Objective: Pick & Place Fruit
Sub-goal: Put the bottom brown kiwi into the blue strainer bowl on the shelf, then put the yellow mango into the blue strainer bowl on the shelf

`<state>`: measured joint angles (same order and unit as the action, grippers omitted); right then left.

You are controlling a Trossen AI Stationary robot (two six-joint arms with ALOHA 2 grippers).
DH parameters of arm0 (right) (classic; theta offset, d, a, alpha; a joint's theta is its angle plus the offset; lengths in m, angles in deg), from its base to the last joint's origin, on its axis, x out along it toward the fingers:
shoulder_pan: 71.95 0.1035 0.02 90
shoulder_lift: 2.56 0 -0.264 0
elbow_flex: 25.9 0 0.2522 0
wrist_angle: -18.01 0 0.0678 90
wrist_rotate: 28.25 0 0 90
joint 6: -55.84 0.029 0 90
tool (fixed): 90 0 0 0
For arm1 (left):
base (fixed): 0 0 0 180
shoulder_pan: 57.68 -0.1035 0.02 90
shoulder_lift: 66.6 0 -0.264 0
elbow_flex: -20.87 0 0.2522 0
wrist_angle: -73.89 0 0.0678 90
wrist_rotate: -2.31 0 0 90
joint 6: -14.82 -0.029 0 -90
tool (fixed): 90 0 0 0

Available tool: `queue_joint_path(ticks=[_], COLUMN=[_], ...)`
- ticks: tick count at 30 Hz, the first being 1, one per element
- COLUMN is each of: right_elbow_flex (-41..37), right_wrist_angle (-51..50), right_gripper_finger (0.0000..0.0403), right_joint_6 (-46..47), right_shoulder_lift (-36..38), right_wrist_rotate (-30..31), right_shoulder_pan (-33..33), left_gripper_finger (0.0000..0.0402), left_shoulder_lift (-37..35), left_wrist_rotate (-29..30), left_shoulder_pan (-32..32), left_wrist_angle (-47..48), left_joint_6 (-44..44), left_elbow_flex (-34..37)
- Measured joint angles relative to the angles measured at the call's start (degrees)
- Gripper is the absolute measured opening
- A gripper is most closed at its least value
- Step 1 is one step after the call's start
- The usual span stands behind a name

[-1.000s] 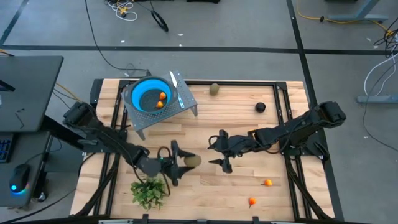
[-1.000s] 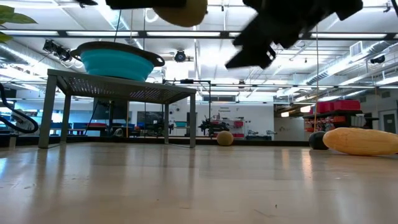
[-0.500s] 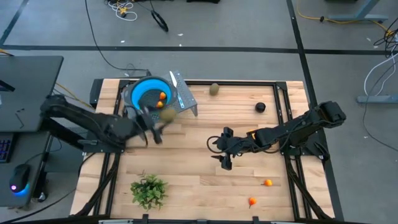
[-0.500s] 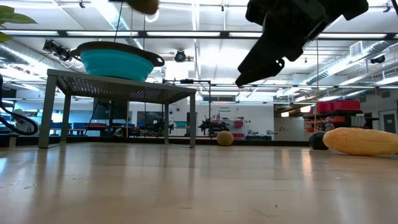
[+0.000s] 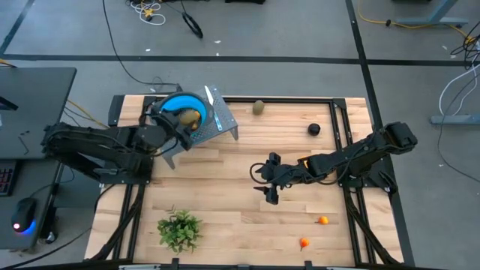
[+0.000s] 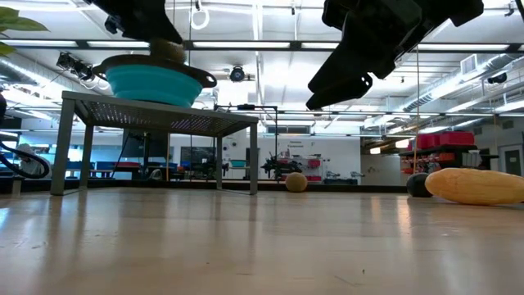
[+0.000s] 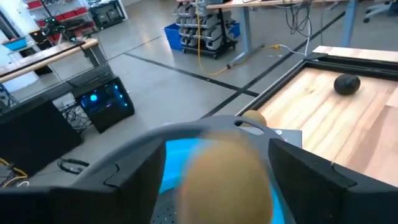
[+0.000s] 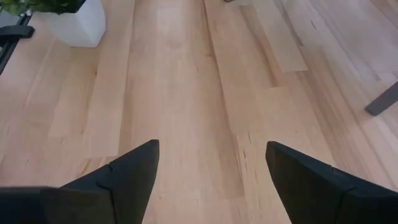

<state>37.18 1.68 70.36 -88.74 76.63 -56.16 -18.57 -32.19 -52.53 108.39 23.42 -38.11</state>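
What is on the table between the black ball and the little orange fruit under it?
Nothing: in the high view, only bare wood lies between the black ball and the little orange fruit; the right arm crosses above it.

Grey concrete floor (image 5: pixel 300 30) with dark tape lines around the wooden table (image 5: pixel 247 214). Black desk (image 5: pixel 30 105) at 9 o'clock, loose cables (image 5: pixel 146 9) at 12. Long ceiling strip lights (image 6: pixel 270 45), red storage bins (image 6: pixel 442 141) on shelving far back.
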Motion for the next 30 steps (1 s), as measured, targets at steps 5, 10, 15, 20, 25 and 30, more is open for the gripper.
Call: queue_joint_path(ticks=[5,10,15,20,25,30], right_elbow_flex=[0.0,0.0,0.0,0.0,0.0,0.0], right_wrist_angle=[-0.1,-0.2,-1.9,-8.7,-20.6,-32.4], right_gripper_finger=[0.0305,0.0305,0.0305,0.0305,0.0305,0.0305], right_joint_6=[0.0,0.0,0.0,3.5,10.8,17.3], right_shoulder_lift=[0.0,0.0,0.0,0.0,0.0,0.7], right_wrist_rotate=[0.0,0.0,0.1,4.3,5.0,4.4], right_shoulder_pan=[0.0,0.0,0.0,0.0,-0.1,0.0], left_gripper_finger=[0.0336,0.037,0.0377,0.0377,0.0377,0.0377], left_shoulder_lift=[0.4,0.4,0.9,3.5,8.6,14.0], left_wrist_rotate=[-1.1,-2.5,-11.9,-19.1,-19.2,-19.3], left_shoulder_pan=[-0.1,0.0,1.3,4.6,8.8,12.5], left_wrist_angle=[-0.5,-0.9,-3.2,-8.5,-13.9,-22.6], left_joint_6=[0.1,1.7,3.3,5.1,5.2,3.8], left_elbow_flex=[0.0,0.0,0.0,1.5,2.3,2.4])
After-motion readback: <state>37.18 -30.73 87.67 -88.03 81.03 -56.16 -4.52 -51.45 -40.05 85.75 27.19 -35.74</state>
